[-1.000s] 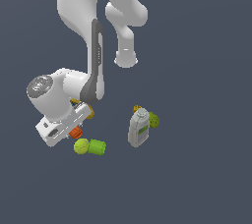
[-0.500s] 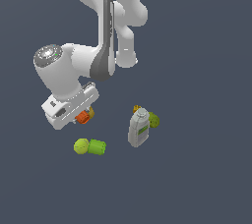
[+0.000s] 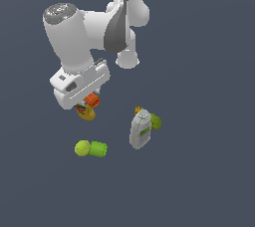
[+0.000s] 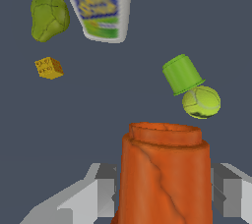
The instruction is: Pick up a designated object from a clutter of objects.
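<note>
Wrist view is showing the hand (image 4: pixel 162 196) clamping its grey fingers (image 4: pixel 101 188) against both sides of the small orange-red ribbed cylinder (image 4: pixel 165 179), which is sitting upright between them. In the exterior view the cylinder (image 3: pixel 92 100) is hanging above the dark worktop (image 3: pixel 199 181), beside the yellow mustard-style bottle (image 3: pixel 86 112).

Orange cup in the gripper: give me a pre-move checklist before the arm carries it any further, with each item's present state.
1. Orange cup sits between the gripper fingers: ok.
2. Fingers flank both sides of the cup: ok.
3. Cup off the floor: cannot tell for certain; it appears raised in the exterior view.
4. Green cup and tennis ball apart from the held cup: ok.
5. Label bottle out of the way: ok.
6. Yellow bottle directly under the gripper, contact: cannot tell.
</note>
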You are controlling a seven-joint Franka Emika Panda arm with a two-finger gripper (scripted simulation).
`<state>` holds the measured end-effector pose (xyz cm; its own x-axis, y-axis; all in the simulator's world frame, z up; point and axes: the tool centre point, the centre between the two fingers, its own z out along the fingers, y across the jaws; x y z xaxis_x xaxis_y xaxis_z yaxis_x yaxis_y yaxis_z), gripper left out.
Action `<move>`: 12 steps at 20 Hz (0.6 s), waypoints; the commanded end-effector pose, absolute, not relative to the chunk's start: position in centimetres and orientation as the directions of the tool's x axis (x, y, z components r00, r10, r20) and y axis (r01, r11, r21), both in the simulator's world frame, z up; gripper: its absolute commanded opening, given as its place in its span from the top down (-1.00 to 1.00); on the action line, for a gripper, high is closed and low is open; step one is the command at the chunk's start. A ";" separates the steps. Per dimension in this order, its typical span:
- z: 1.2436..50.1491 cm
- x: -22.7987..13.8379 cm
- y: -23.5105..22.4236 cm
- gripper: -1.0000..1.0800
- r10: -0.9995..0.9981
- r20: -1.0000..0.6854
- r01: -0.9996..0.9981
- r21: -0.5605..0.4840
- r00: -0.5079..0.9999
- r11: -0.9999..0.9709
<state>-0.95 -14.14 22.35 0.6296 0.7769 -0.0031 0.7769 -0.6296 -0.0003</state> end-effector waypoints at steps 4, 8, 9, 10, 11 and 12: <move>26.9 -3.1 -11.5 1.00 0.777 -0.002 0.777 0.001 0.629 -0.629; 29.9 -4.4 -9.8 1.00 0.777 -0.002 0.777 0.000 0.629 -0.629; 30.6 -4.7 -9.4 1.00 0.777 -0.002 0.777 0.000 0.629 -0.629; 31.2 -5.0 -9.0 1.00 0.777 -0.002 0.777 0.000 0.629 -0.629; 31.8 -5.2 -8.7 1.00 0.777 -0.002 0.777 0.000 0.629 -0.629; 32.4 -5.5 -8.4 1.00 0.777 -0.001 0.777 0.000 0.629 -0.629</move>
<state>-5.03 -8.89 31.44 0.6290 0.7774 -0.0015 0.7774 -0.6290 0.0005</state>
